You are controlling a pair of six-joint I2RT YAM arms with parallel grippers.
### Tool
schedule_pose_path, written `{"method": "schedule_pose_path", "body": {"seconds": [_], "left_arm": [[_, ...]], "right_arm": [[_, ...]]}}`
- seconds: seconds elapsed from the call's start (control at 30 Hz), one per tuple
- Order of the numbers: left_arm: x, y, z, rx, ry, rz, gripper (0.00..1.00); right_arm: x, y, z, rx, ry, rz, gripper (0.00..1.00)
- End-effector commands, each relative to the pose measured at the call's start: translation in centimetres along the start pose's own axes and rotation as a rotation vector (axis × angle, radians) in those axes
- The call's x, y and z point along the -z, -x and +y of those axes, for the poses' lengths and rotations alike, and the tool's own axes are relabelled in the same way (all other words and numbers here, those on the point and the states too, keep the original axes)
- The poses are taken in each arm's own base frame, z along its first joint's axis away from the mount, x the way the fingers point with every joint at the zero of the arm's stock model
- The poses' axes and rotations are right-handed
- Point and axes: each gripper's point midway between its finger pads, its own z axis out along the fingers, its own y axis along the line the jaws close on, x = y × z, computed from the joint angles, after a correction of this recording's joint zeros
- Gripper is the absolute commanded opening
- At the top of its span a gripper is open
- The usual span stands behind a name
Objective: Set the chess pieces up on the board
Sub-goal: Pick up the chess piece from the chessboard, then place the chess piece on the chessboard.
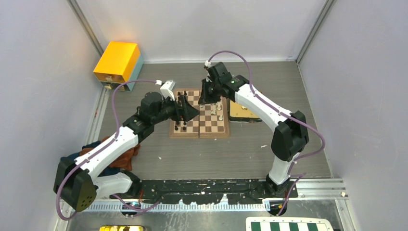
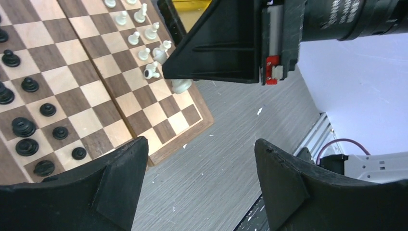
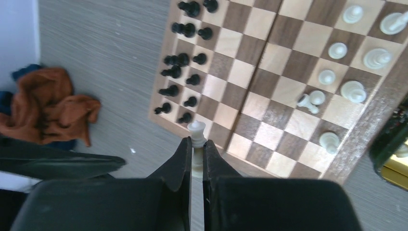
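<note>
The wooden board (image 1: 208,127) lies mid-table. Several black chess pieces (image 3: 177,60) stand along its left side and several cream-white ones (image 3: 353,90) along its right; one white piece (image 3: 305,102) lies tipped over. My right gripper (image 3: 195,144) is shut on a white piece (image 3: 196,129), which it holds above the board's far half. In the left wrist view another white piece (image 2: 182,86) stands on the board under the right gripper. My left gripper (image 2: 201,143) is open and empty, over the left half of the board.
A yellow box (image 1: 118,62) sits at the back left. A brown cloth (image 1: 122,153) lies by the left arm. A gold tray (image 1: 243,111) touches the board's right side. A green-and-white checkered board (image 1: 288,225) shows at the bottom edge.
</note>
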Motion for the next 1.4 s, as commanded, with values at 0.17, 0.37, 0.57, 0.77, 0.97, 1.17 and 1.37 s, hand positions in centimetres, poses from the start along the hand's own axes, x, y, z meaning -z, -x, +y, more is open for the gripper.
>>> {"method": "schedule_pose_path", "body": {"seconds": [0.17, 0.37, 0.57, 0.77, 0.97, 1.17, 1.37], "left_arm": [[-0.2, 1.8, -2.7, 0.012, -0.133, -0.086, 0.81], [-0.7, 2.2, -3.0, 0.013, -0.144, -0.086, 0.8], [-0.9, 2.5, -3.1, 0.016, -0.133, -0.073, 0.8], [-1.1, 3.1, -3.1, 0.016, -0.11, -0.06, 0.78], [-1.7, 3.1, -3.1, 0.025, -0.096, -0.019, 0.72], [-1.8, 2.1, -2.7, 0.048, -0.086, 0.01, 0.69], [-1.7, 2.3, -2.7, 0.051, -0.085, 0.004, 0.66]], "right_arm": [[5.3, 5.0, 5.9, -0.155, 0.272, -0.186, 0.01], [5.7, 4.4, 6.7, -0.178, 0.32, -0.157, 0.01], [5.8, 3.2, 7.1, -0.17, 0.353, -0.114, 0.01], [5.9, 2.0, 7.0, -0.157, 0.361, -0.088, 0.01], [6.1, 1.3, 6.9, -0.147, 0.362, -0.084, 0.01], [6.3, 1.4, 7.0, -0.143, 0.363, -0.091, 0.01], [6.4, 1.3, 7.2, -0.138, 0.364, -0.093, 0.01]]}}
